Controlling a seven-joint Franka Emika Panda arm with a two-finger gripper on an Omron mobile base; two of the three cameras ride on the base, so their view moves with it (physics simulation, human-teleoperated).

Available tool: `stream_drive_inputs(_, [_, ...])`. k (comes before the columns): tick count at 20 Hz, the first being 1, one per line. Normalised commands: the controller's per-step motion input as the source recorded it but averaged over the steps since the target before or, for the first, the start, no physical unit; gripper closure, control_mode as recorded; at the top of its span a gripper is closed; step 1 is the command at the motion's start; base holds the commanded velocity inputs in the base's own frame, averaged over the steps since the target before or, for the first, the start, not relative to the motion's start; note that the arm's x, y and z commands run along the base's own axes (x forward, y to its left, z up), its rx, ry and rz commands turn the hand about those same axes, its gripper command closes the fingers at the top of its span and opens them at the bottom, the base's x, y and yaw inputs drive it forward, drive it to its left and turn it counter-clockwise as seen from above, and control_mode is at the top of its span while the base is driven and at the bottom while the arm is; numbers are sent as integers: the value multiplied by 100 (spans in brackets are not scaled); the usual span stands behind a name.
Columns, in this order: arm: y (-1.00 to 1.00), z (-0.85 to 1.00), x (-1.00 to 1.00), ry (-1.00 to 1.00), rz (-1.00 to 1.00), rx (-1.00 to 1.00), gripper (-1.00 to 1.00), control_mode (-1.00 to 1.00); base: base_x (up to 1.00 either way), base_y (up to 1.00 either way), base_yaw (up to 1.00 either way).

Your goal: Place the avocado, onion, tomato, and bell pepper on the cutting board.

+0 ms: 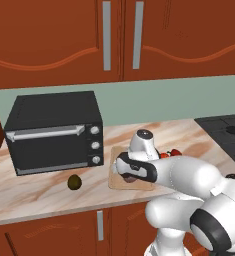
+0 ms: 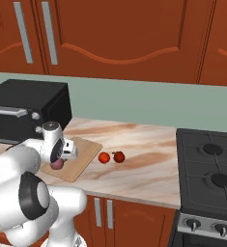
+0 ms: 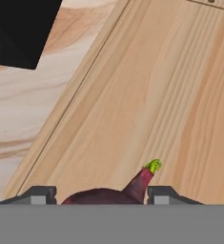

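The marbled bench [image 2: 144, 169] carries a black toaster oven [image 1: 54, 132] at its left. Just beside the oven lies the cutting board [image 2: 83, 152]. Over the board hangs the end effector [image 3: 101, 196], its fingers closed on the purplish onion [image 3: 114, 194]. The tomato [image 2: 104, 157] and bell pepper [image 2: 119, 157] sit together right of the board; the avocado [image 1: 74, 182] rests before the oven.

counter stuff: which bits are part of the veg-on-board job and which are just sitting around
Job: onion in the gripper over the cutting board; avocado; tomato; bell pepper.
Lying about: toaster oven, stove, cabinets.
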Motion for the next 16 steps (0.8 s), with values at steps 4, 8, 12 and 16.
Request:
stream_drive_inputs(4, [0,0,0,0,0,0,-100,-100,0,0,0])
stream_drive_inputs(8, [1,0,0,0,0,0,-100,-100,0,0,0])
stream_drive_inputs(12, [3,14,5,-3,0,0,-100,-100,0,0,0])
stream_drive_inputs(16, [0,45,0,-12,0,0,-100,-100,0,0,0])
